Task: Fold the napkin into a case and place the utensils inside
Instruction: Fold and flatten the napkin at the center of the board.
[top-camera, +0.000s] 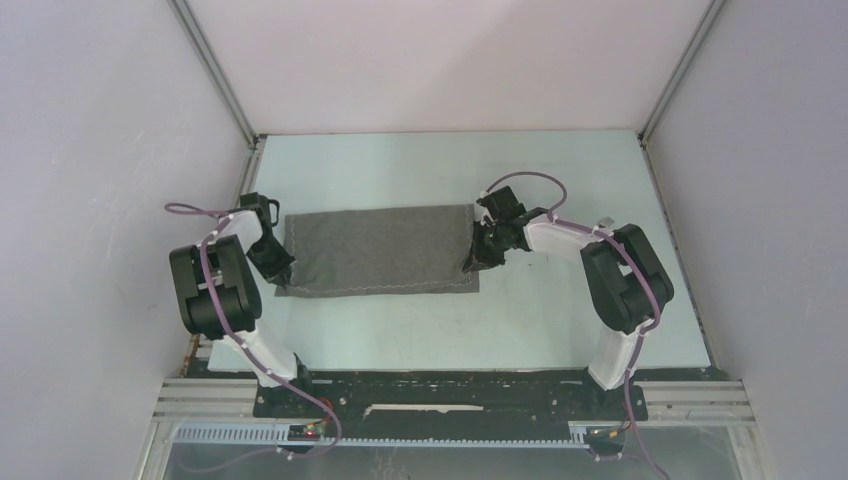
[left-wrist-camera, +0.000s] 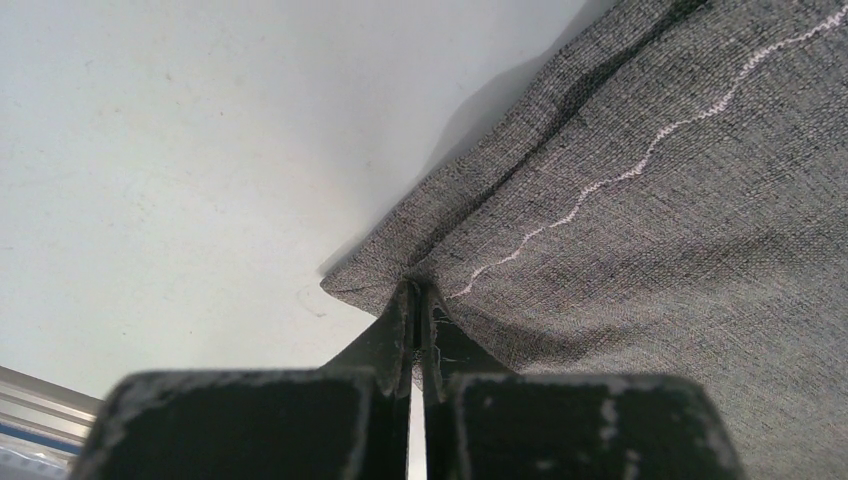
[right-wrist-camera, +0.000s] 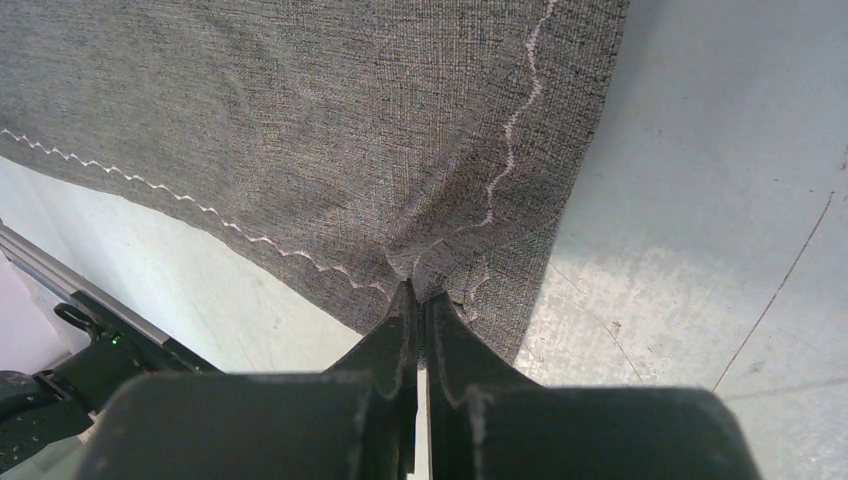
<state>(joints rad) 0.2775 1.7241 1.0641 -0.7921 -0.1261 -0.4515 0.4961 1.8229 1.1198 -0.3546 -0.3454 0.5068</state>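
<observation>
Lying flat across the middle of the pale bench (top-camera: 560, 320), the grey woven cloth napkin (top-camera: 375, 250) forms a wide rectangle, its long sides running left to right in the overhead view. A pale zigzag stitch line (top-camera: 380, 289) runs along the napkin's near long edge. A narrow strip of cloth shows beyond the top layer there, so the cloth seems to lie doubled, though the overhead view is too coarse to be sure.

The left pincer (top-camera: 283, 272) sits at the napkin's near left corner. Its wrist camera shows the two black fingers (left-wrist-camera: 390, 340) pressed together with a fold of the grey cloth caught between their tips. The cloth puckers at the pinch and the stitch line bends toward it. Bare bench lies to the left of that corner.

The right pincer (top-camera: 472, 262) sits at the napkin's right short edge, close to the near right corner. Its wrist camera likewise shows the fingers clenched on a small gather of cloth just inside the hem, where two stitch lines meet. At that end the napkin's edge looks slightly raised off the bench, while the middle of the cloth rests flat. Both arms reach in toward the napkin from its opposite ends, and the cloth spans the space between them
</observation>
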